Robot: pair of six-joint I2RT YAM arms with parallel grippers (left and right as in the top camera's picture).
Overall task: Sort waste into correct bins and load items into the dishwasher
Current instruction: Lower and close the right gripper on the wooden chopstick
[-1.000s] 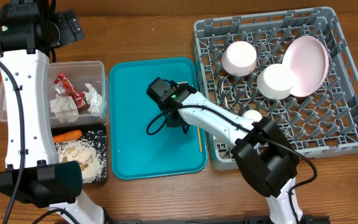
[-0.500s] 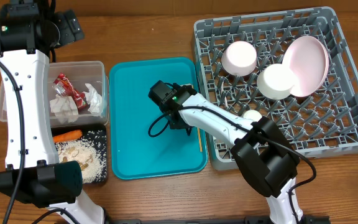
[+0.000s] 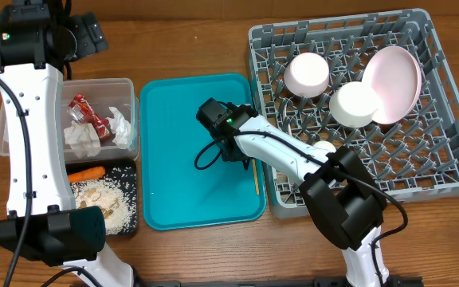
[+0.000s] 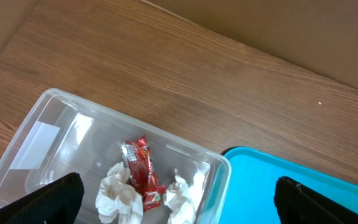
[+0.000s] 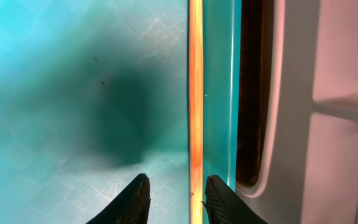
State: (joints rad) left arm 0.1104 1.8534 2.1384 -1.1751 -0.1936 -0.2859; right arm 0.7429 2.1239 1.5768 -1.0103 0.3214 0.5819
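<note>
A thin wooden stick (image 5: 196,93) lies along the right edge of the teal tray (image 3: 174,143); in the overhead view the stick (image 3: 255,180) shows just below my right wrist. My right gripper (image 5: 179,200) is low over the tray, jaws partly open, straddling the stick without touching it. The stick runs close to the right finger. My left gripper (image 4: 179,205) hangs wide open above the clear tub (image 4: 36,118), which holds napkins (image 4: 120,196) and a red wrapper (image 4: 143,171). The grey rack (image 3: 445,163) holds two bowls (image 3: 306,74), a plate (image 3: 397,80) and a small cup (image 3: 323,147).
A black tray (image 3: 131,171) below the tub holds a carrot (image 3: 86,172) and beige crumbs (image 3: 106,199). The rack's wall (image 5: 328,124) stands just right of the teal tray's rim, with a narrow dark gap between them.
My right gripper has slid right across the teal tray to the stick, and its jaws have opened wider. The left arm has not moved.
</note>
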